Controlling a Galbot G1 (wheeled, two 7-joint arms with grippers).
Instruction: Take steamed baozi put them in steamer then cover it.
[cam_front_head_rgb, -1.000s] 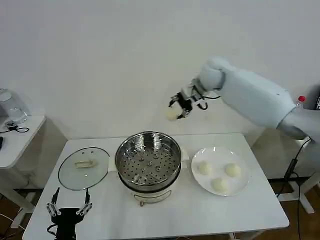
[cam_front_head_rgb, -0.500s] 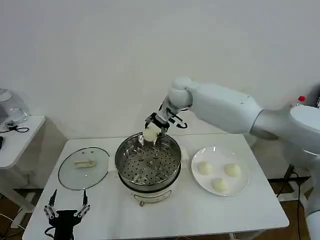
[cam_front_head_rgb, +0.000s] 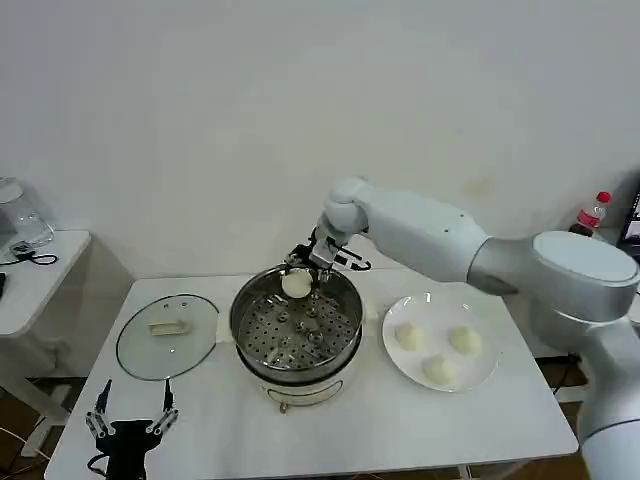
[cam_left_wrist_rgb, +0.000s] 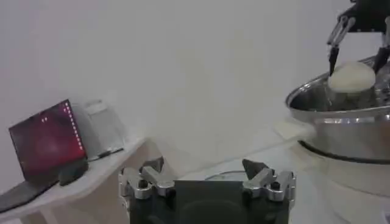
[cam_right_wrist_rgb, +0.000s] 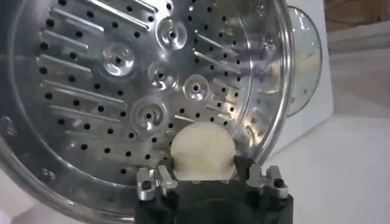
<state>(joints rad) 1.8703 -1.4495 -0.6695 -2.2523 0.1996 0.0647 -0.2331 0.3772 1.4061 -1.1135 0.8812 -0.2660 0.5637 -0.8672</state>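
Over the steamer (cam_front_head_rgb: 296, 330), right claw (cam_front_head_rgb: 298, 283) grips baozi (cam_front_head_rgb: 296, 285).

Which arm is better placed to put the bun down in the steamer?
The right: the right gripper already holds a cream-white round bun over the shiny steel steamer.

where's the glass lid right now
In the head view the cover lies flat on the table, on the robot's left beside the steamer, just beyond the parked left gripper.

Cover (cam_front_head_rgb: 167, 334) left of steamer (cam_front_head_rgb: 297, 332); plate (cam_front_head_rgb: 441, 343) right.
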